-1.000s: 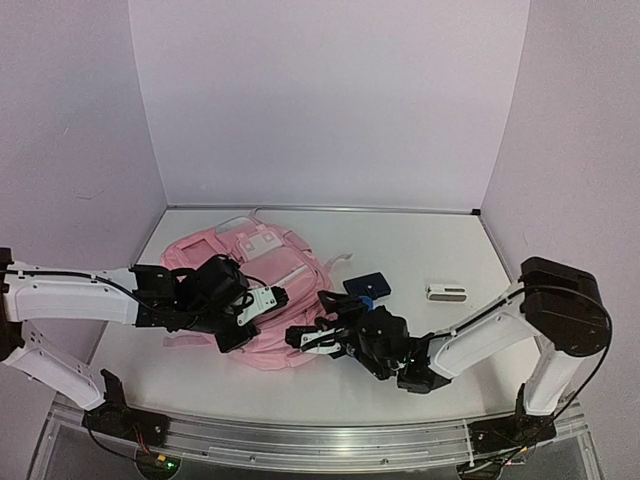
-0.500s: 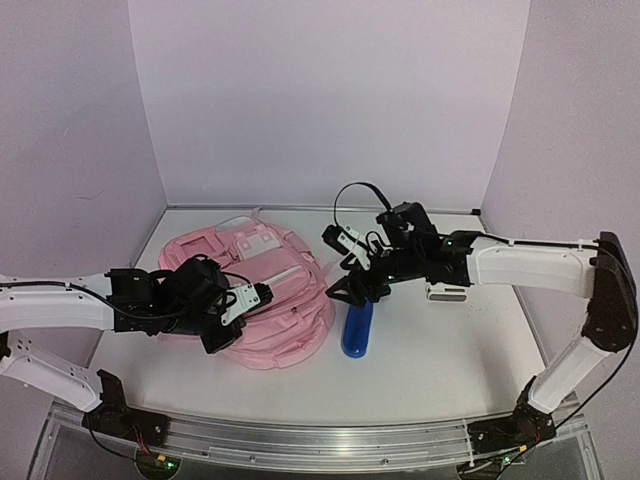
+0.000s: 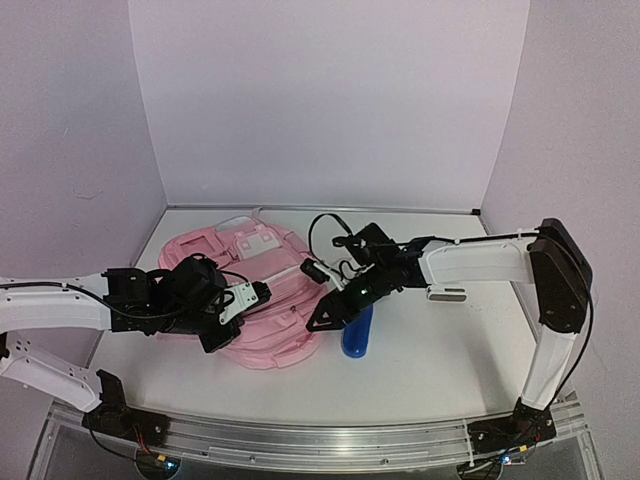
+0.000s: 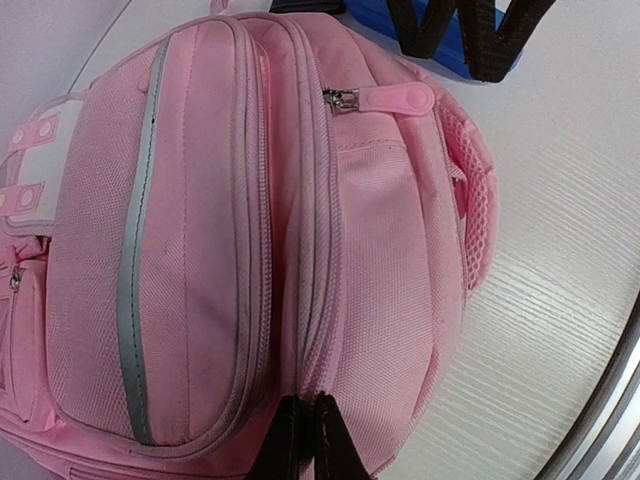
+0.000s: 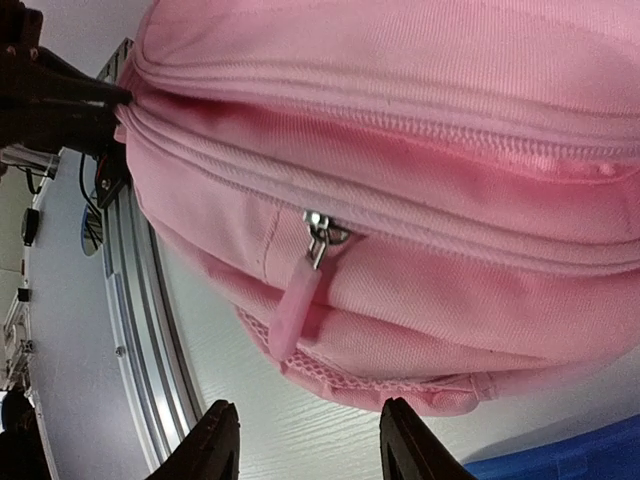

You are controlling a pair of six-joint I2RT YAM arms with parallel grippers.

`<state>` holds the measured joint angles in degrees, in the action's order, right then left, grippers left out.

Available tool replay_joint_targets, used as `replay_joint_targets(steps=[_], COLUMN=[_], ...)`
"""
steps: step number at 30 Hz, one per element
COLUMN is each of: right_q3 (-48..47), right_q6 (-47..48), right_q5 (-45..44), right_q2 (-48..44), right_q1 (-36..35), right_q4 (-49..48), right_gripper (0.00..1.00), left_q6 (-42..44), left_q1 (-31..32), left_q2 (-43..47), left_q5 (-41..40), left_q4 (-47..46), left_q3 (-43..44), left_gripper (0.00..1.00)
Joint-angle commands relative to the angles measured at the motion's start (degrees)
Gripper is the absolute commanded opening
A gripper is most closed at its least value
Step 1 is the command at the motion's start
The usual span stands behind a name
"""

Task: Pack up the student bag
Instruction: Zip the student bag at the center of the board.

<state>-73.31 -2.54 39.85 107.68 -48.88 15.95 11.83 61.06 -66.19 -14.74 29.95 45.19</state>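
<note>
White counter [image 3: 450, 350], bag [image 3: 265, 290] lying toward its left edge. My left gripper [image 4: 303, 440] is pinched together on the bag's near seam; right gripper [image 5: 310, 440], jaws apart, faces the zip pull [image 5: 295, 305]. Risk: that floppy pull slips sideways and I close on nothing.

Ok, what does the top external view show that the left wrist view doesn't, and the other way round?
Only top external: a small white object lying well to the right of the student bag, plus the bag's whole outline. Only left wrist: the pink zip pull seen clearly, and the left hand pinched shut on the bag's seam. Both: the bag, the blue object beside it, and the right hand at that side.
</note>
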Motion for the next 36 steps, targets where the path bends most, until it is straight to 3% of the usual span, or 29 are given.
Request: replay_joint_targets(steps=[1,20,30,33,36], right_q3=[-2.5,-7.0,-7.7,-7.8,-7.5], right_q6=[-2.2,-3.2,-3.1,-2.7,-2.1], right_q5=[1.1,-2.1,-4.4,-5.6,-7.4], right_q2=[-0.6,3.7,7.4,7.0,5.4], right_q1=[0.1,-1.8,-3.1,-3.1,-2.8], right_q4=[-2.0,-2.9,-3.1,-3.0,-2.8], right_gripper=[0.45,0.38,0.28,0.08,0.0], left_q6=[-1.5,-2.0,-2.1,-1.9,-1.6], left_q1=[-0.5,-0.5,-0.4,-0.4,-0.4], left_q2=[1.9,2.4,2.8,2.6,3.0], left_q5=[-2.3,-2.3,-2.5,-2.7,-4.6], left_q4=[-1.1,-1.3,-1.3,-0.5,1.5], left_q3=[0.1,-0.6,-0.8,-0.5,0.1], left_gripper=[0.02,0.02,0.02,0.01,0.0])
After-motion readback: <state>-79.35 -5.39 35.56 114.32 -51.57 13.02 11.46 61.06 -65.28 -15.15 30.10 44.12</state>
